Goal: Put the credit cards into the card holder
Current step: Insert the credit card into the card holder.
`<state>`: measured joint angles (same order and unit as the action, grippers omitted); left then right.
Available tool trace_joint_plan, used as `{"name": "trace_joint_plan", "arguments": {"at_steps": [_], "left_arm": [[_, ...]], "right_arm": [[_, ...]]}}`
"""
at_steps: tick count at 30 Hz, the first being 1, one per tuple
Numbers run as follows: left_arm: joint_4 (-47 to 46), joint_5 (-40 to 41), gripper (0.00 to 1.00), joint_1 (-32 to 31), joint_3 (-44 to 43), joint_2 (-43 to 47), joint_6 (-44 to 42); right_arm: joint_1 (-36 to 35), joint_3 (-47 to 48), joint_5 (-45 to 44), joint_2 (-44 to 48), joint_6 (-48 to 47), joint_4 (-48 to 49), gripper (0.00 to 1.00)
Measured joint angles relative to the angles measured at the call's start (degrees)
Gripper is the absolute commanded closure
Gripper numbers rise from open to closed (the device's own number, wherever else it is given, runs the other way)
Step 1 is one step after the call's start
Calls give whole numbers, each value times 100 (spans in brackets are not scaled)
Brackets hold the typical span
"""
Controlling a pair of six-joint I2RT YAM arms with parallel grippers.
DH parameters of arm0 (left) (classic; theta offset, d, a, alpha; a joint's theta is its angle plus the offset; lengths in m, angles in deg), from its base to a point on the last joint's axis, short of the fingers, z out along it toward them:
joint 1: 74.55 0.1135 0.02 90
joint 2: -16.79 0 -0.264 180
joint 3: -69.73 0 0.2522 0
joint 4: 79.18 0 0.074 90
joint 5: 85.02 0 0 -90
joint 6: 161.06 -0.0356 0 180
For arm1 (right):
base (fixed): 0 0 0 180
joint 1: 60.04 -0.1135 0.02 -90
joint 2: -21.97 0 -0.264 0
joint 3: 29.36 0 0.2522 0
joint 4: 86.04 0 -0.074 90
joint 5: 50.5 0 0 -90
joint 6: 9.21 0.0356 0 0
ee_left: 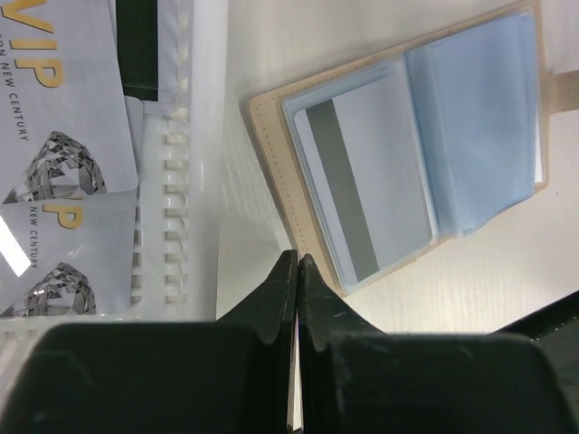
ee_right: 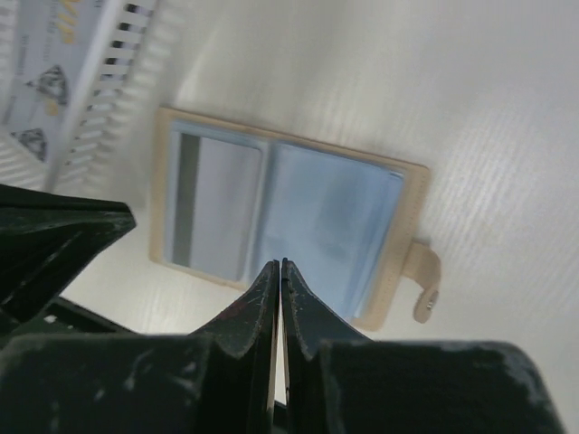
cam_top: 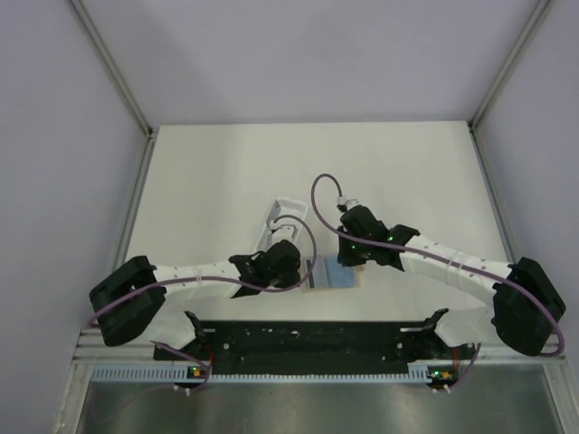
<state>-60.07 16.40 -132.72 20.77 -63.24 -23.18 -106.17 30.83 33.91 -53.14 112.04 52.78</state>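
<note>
While both arms hang over the near middle of the tabletop (cam_top: 226, 172), the clear tray (cam_top: 282, 213) sits at 11 o'clock of the card holder (ee_left: 479, 117).

Holder lies open flat, blue sleeves up. In the left wrist view its long axis runs 8 to 2 o'clock, with the tab (ee_left: 565, 90) at the 3 o'clock end. Probably light and floppy; pin the tan rim.

At least three credit cards (ee_left: 63, 99) lie in the tray at 9 o'clock. One sleeved card (ee_left: 362, 181) has its stripe toward 8 o'clock. Likely stiff, thin and slick: pinch an edge.

Left gripper (ee_left: 298, 262) and right gripper (ee_right: 280, 264) are clenched, empty.
</note>
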Motion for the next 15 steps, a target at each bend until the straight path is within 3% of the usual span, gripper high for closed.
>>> {"name": "trace_joint_plan", "arguments": {"at_steps": [6, 11, 13, 15], "left_arm": [[203, 39, 100, 0, -39, 498, -48], [422, 280, 100, 0, -164, 1045, -149], [566, 503, 99, 24, -212, 1296, -151], [730, 739, 95, 87, -219, 1547, -142]], "right_arm": [[0, -214, 667, -98, 101, 688, 97], [0, -219, 170, -601, 245, 446, 95], [2, -219, -188, -610, 286, 179, 89], [0, -216, -343, -540, 275, 94, 73]]}}
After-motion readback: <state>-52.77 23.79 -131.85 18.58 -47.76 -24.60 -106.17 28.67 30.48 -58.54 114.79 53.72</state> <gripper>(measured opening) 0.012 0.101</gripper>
